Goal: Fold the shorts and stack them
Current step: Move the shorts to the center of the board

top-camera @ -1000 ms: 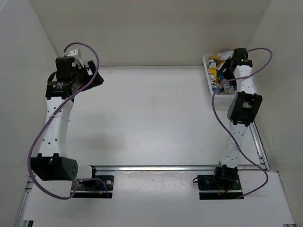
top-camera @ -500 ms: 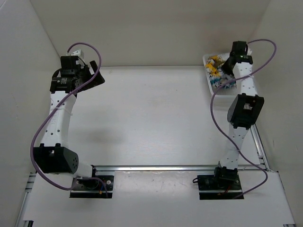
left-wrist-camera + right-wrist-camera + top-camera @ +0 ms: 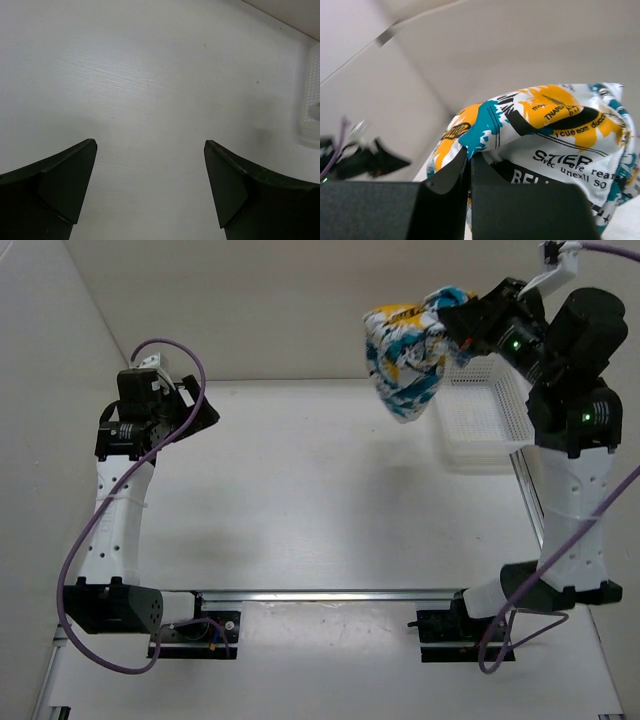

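Note:
The shorts [image 3: 405, 350], white with yellow-orange, teal and black print, hang bunched in the air at the back right, lifted well above the table. My right gripper [image 3: 455, 320] is shut on a fold of the shorts [image 3: 540, 130]; in the right wrist view its jaws [image 3: 470, 160] press together on the cloth. My left gripper [image 3: 205, 405] hovers over the table's far left, open with nothing between its fingers [image 3: 65, 180].
A white plastic mesh basket [image 3: 485, 415] stands at the back right, below and just right of the hanging shorts; its edge also shows as the basket [image 3: 312, 105] in the left wrist view. White walls close in the table [image 3: 320, 490] on three sides.
The right gripper shut on the shorts in the basket and lifted them up and left, out of the basket. The left arm shifted slightly, still open.

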You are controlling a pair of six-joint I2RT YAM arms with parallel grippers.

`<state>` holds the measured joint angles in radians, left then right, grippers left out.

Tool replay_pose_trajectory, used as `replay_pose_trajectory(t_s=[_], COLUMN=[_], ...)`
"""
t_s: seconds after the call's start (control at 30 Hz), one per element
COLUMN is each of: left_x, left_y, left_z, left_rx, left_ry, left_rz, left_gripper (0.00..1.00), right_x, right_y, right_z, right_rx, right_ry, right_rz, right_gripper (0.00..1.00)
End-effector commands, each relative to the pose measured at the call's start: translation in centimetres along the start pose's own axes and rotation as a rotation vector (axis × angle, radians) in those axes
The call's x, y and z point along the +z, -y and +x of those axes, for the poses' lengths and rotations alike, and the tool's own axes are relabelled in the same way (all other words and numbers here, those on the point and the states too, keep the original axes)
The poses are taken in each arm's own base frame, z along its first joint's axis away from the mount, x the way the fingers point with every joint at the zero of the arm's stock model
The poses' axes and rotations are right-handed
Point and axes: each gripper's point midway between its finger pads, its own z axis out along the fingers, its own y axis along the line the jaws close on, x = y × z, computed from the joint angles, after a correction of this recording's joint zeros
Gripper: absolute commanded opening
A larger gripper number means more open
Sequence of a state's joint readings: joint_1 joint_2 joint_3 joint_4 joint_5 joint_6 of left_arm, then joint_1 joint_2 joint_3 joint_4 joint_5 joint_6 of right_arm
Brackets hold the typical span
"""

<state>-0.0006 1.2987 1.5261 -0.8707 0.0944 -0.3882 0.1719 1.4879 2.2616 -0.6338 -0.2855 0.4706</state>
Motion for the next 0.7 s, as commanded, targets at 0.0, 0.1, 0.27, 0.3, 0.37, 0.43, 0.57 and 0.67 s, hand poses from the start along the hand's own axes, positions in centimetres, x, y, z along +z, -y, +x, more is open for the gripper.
replay_pose_trajectory(t_s=[0.0,0.1,0.27,0.3,0.37,0.43,0.57,0.67], left_x=[-1.3,-1.7,-1.1,-1.0,-0.6,0.7,4.7,7.4], left_y=[0.5,1.2,0.9,1.3,1.9,2.6,3.9,4.2], left_z=[0.0,0.2,1.9,2.5,4.2,6.0,12.1,15.6], left_rx=[-0.024,-0.024,-0.018,-0.004,0.008,0.058,0.105,0.108], left_ry=[-0.007,-0.023,-0.073,-0.094,-0.141,-0.205,-0.413,-0.493], left_rz=[0.006,0.044,0.055,0.075,0.097,0.125,0.113,0.094], left_gripper=[1.0,1.0,1.0,1.0,1.0,1.0,1.0,1.0], right_x=[0.6,1.3,-0.6,-2.1,-3.6,-5.5,-8.2,-9.6], right_y=[0.2,2.9,10.6,11.8,13.1,13.6,13.9,12.7], right_z=[6.2,14.0,25.9,27.8,28.7,30.5,34.6,38.3], right_rx=[0.019,0.07,0.109,0.132,0.12,0.131,0.203,0.289], right_ry=[-0.175,-0.349,-0.617,-0.644,-0.634,-0.635,-0.709,-0.789], right_rz=[-0.029,0.025,0.284,0.351,0.418,0.47,0.496,0.444], right_gripper=[0.0,0.05,0.62,0.62,0.56,0.41,0.2,0.55])
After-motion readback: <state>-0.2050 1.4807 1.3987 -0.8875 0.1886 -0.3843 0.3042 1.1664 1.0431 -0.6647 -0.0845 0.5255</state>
